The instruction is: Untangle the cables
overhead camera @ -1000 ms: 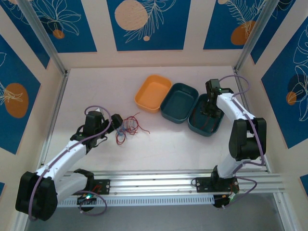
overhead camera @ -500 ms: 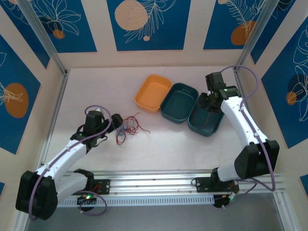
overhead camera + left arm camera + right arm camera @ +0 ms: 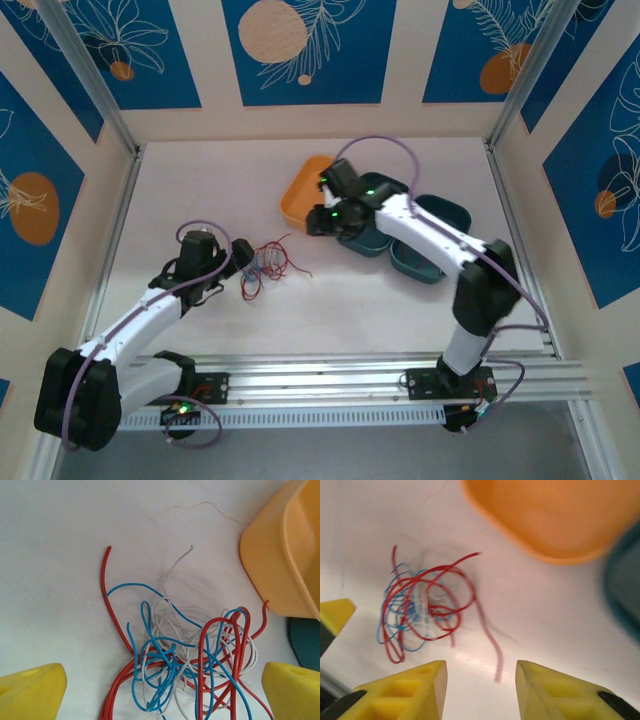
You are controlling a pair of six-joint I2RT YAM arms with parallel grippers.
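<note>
Just in front of my left claw, wide open and empty, the cables lie in a loose knot, thin, light and limp I think, so I would pinch the free red end far left.

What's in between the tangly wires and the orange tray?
Nothing, just bare white table, seen in the right wrist view between the cables and the orange tray.
</note>
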